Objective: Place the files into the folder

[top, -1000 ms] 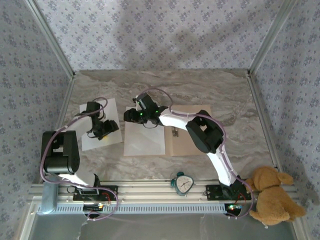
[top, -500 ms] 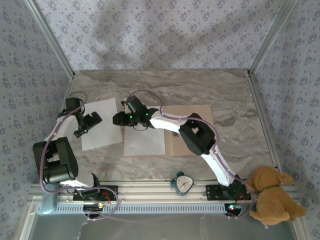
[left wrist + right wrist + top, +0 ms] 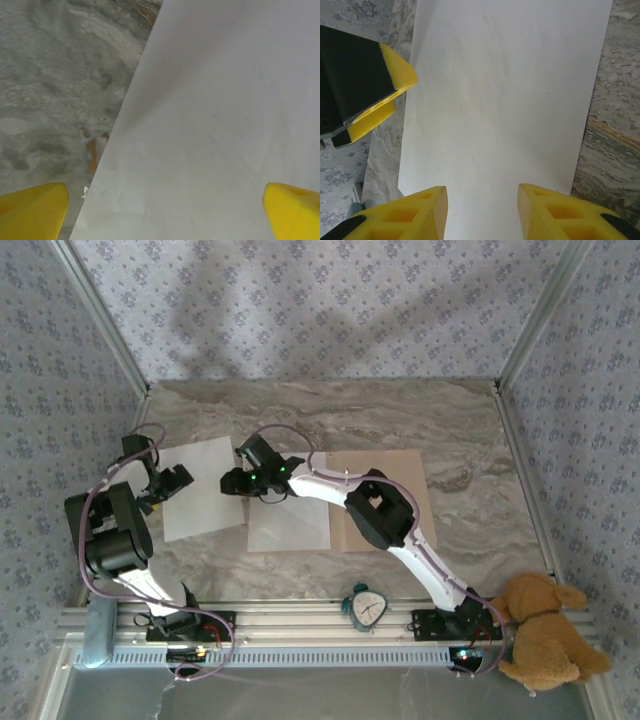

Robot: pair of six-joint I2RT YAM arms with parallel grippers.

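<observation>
near rail: clock [image 3: 365, 607] sits by your bases, away from the paper.
left gripper [image 3: 168, 483]: fingers spread wide, holding nothing. In its wrist view one fingertip [image 3: 31, 207] hangs over bare table [image 3: 480, 440] and the other over paper, so it straddles the loose sheet's left long edge.
loose sheet [image 3: 205, 492]: flat on the table, well left of the tan board. Its long axis runs near-to-far, slightly skewed.
right gripper [image 3: 236, 483]: fingers apart, empty. It sits at that same sheet's right long edge, pointing left across it. Its wrist view has the left gripper at the far-left side of the paper.
second sheet [image 3: 290, 520]: just right of the right gripper, lying against the folder's left side. Can't tell how far the folder runs under it.
folder [image 3: 412, 472]: flat, tan face showing right of the second sheet. Your right arm crosses above it.
key relation: the folder lies to the right of the loose sheet, across its short axis. You flank the sheet, left hand on the outer edge and right hand on the folder side.
my read: the coming move is a rightward carry. The left hand is better placed, and the right arm likely has to clear the folder.
</observation>
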